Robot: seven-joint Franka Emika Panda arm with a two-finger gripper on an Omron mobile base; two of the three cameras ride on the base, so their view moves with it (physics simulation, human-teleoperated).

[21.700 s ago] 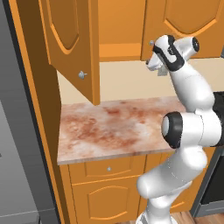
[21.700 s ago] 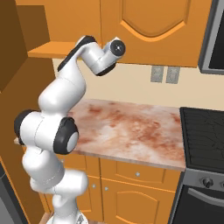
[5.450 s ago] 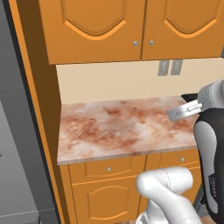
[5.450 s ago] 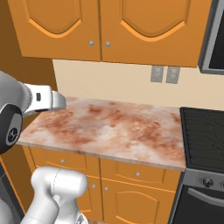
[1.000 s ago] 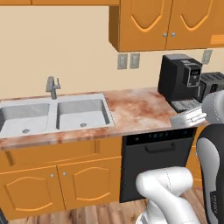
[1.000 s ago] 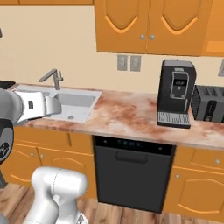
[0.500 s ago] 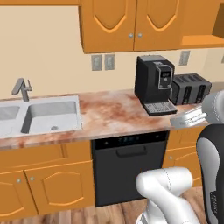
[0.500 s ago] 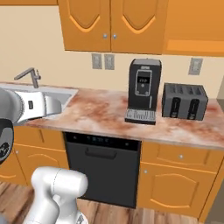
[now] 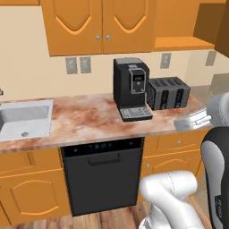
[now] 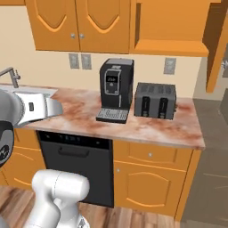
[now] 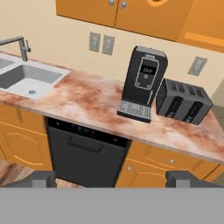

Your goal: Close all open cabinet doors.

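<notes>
Two cabinet doors (image 9: 74,24) (image 9: 129,22) over the counter stand shut, knobs side by side; they also show in the right base view (image 10: 53,22) (image 10: 104,22). To their right an upper cabinet (image 10: 171,24) gapes open, its shelf bare. Its cabinet door (image 10: 218,40) is swung out toward me at the far right, with the knob low on its edge; the left base view catches it at the corner (image 9: 222,22). My gripper (image 11: 111,180) is open, empty, held back from the counter in front of the dishwasher. My white hand (image 10: 40,108) hovers at counter height.
On the marbled counter (image 10: 147,127) stand a black coffee machine (image 10: 115,89) and a dark toaster (image 10: 156,100). A black dishwasher (image 10: 73,164) sits below, with the sink (image 9: 22,118) and faucet (image 11: 19,43) to the left. The counter ends at the right, beyond it a grey, see-through upright surface.
The whole picture has slid left, so the base has driven right. The sink has passed to the left edge and the open cabinet has come into view. The gripper stays open.
</notes>
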